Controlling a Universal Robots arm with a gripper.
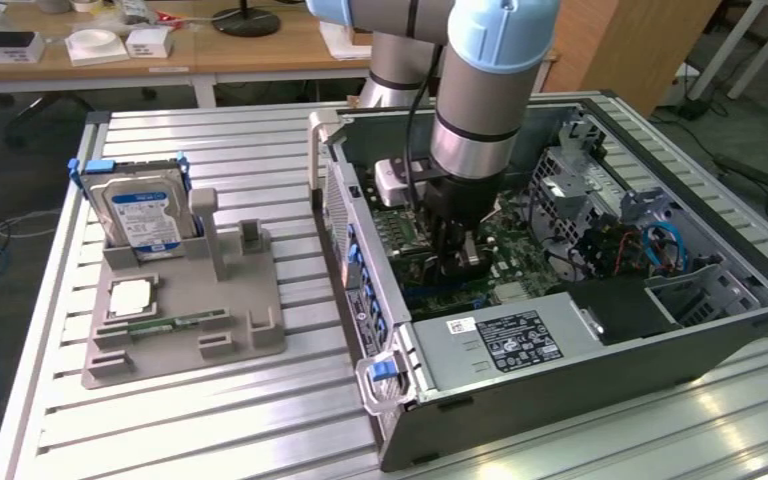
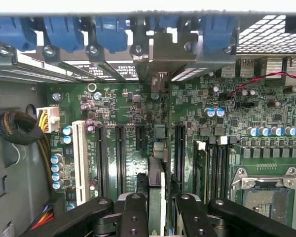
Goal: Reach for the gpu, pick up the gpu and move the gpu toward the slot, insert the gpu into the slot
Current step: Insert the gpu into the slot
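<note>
The end effector [image 2: 156, 210] is clamped on the gpu's [image 2: 156, 187] top edge inside the case [image 1: 598, 340]; it looks light, stiff, fragile, best held by its bare edges.

Exterior view: set high and well back, angled down over the worktop [image 1: 197, 420] and open case [image 1: 704, 330].
Wrist view: aimed close onto the motherboard [image 2: 138, 106].
Shared: motherboard inside the case.

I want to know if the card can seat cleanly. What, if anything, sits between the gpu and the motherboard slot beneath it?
Nothing visible does. The claw holds the gpu edge-on over the motherboard, its bracket end toward the rear bay; the contact itself is hidden.
</note>
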